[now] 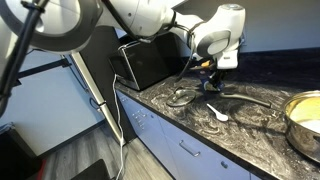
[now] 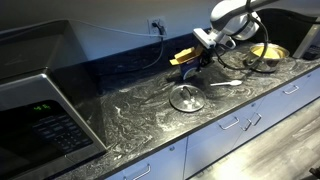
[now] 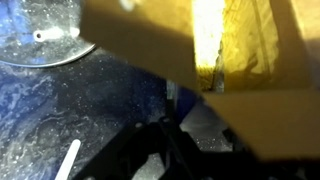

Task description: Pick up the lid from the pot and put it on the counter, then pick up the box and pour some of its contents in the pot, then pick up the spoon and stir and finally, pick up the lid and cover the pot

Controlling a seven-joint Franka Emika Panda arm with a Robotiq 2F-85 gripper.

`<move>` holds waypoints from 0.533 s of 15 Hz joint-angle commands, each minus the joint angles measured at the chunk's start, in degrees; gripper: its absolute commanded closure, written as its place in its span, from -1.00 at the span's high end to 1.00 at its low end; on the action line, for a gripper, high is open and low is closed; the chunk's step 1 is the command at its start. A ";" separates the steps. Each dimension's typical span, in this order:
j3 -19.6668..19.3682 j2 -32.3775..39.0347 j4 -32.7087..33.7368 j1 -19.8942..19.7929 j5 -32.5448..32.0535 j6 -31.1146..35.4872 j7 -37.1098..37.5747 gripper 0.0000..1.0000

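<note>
My gripper (image 1: 208, 80) is opening around the dark blue box (image 1: 204, 68), which is tilted at the counter (image 1: 200, 128), left of the pot (image 1: 304, 122). In an exterior view the box (image 2: 184, 56) sticks out from the gripper (image 2: 205, 52), with the steel pot (image 2: 266, 53) behind. The glass lid (image 1: 180, 98) lies flat on the counter below; it also shows in an exterior view (image 2: 187, 98). The white spoon (image 1: 217, 113) lies beside it (image 2: 226, 84). In the wrist view the box (image 3: 240, 50) fills the top, above the dark jaws (image 3: 195, 115), with the lid (image 3: 40, 35) and the spoon handle (image 3: 68, 160).
A black microwave (image 1: 140, 62) stands at the far end of the counter and shows large in an exterior view (image 2: 35, 115). White drawers (image 2: 235, 125) run under the counter. A cable hangs from a wall socket (image 2: 155, 24).
</note>
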 commanded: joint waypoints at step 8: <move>-1.11 0.02 3.48 -1.66 -3.65 -3.73 3.68 1.00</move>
